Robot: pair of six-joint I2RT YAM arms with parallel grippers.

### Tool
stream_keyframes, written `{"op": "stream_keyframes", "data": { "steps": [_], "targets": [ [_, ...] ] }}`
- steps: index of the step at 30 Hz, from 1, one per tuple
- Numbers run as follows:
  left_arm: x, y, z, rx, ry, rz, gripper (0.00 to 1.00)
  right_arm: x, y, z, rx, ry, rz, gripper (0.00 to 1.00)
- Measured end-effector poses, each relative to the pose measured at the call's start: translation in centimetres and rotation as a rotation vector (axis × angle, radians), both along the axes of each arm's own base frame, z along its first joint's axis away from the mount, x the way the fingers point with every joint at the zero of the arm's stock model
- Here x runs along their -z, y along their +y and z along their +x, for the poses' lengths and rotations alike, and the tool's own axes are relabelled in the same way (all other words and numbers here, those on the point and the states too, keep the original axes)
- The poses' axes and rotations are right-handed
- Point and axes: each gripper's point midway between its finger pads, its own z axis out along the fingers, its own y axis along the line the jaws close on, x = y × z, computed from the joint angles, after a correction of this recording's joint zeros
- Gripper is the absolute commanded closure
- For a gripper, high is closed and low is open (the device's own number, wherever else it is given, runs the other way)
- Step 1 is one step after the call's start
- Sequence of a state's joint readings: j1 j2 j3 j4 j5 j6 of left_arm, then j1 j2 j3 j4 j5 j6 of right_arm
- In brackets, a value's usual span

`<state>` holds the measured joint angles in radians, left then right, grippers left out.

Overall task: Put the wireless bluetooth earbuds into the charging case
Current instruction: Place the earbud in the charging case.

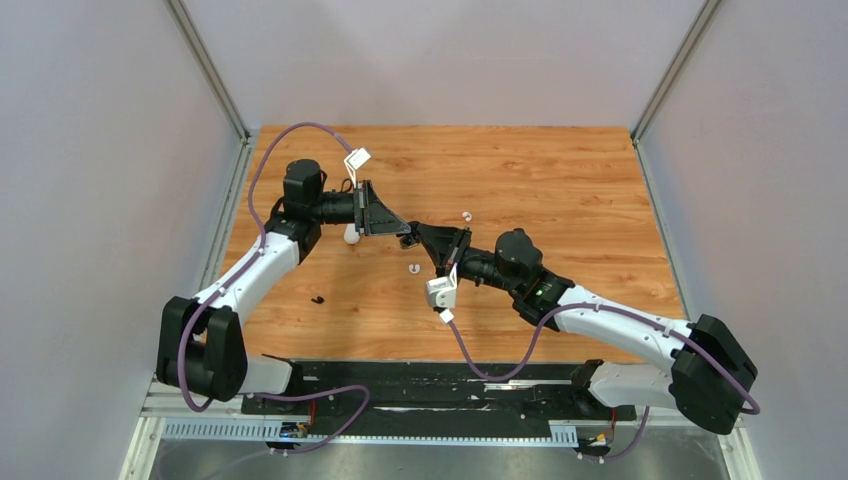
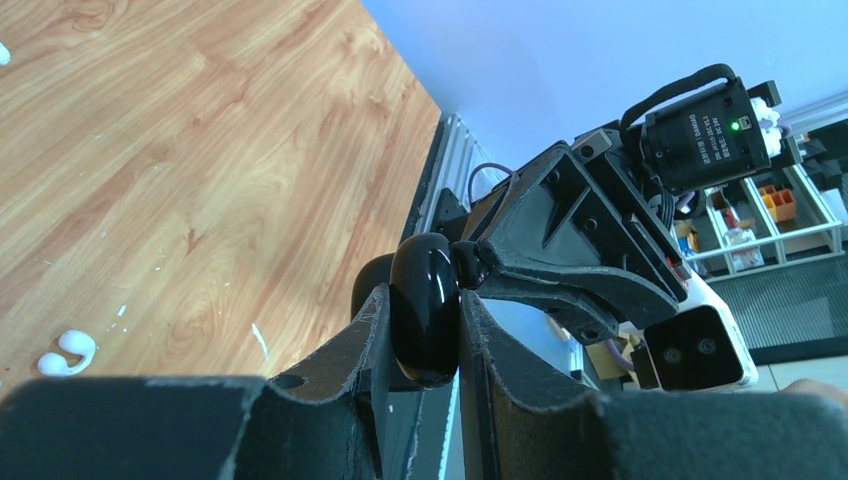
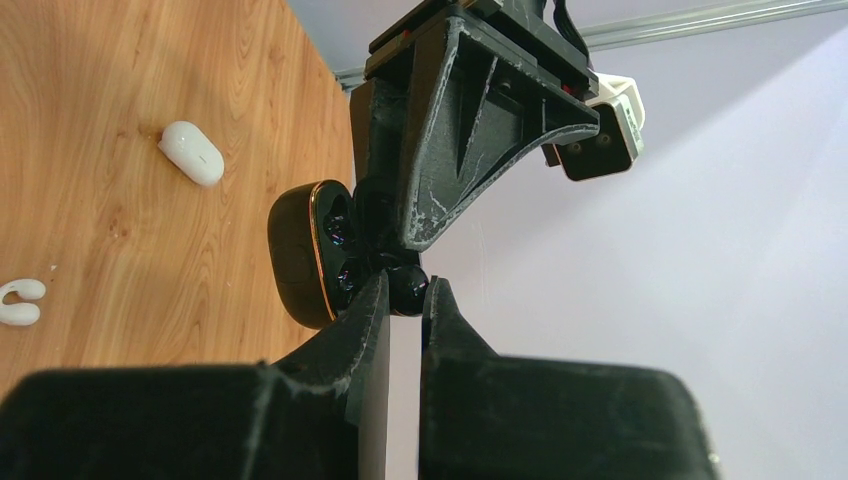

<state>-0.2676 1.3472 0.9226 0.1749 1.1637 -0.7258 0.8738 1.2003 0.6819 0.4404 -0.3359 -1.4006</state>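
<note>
My left gripper [image 2: 424, 300] is shut on a glossy black charging case [image 2: 425, 315] and holds it above the table; in the right wrist view the case [image 3: 298, 255] is open, with an orange rim and dark wells facing my right gripper. My right gripper [image 3: 405, 285] is shut on a tiny glossy black earbud [image 3: 407, 291], right at the case's open face. In the top view the two grippers meet tip to tip, left [image 1: 398, 230] and right [image 1: 420, 240]. Whether the earbud touches a well is hidden.
A white pebble case [image 1: 352, 235] lies under the left gripper; it also shows in the right wrist view [image 3: 190, 152]. White earbuds lie on the table [image 1: 466, 214] [image 1: 415, 268] [image 2: 68, 350] [image 3: 20, 302]. A small black earbud [image 1: 318, 299] lies nearer the left arm.
</note>
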Motion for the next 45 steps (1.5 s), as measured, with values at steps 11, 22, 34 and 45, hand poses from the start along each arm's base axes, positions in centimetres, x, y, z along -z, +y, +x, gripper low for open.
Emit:
{"op": "stream_keyframes", "data": {
  "steps": [11,22,34,45],
  "targets": [
    [0.2,-0.1,0.1,0.003,0.024,-0.003,1.00,-0.1,0.2,-0.1,-0.011,-0.009,-0.019,1.00],
    [0.2,-0.2,0.2,0.023,0.053,-0.020,1.00,-0.1,-0.1,-0.1,-0.012,-0.096,-0.015,1.00],
    [0.5,-0.3,0.3,0.030,0.081,-0.021,1.00,0.6,0.0,-0.3,-0.030,-0.095,-0.041,0.81],
    [0.6,-0.3,0.4,0.028,0.084,-0.020,1.00,1.1,0.0,-0.3,-0.031,-0.050,-0.072,0.69]
  ]
}}
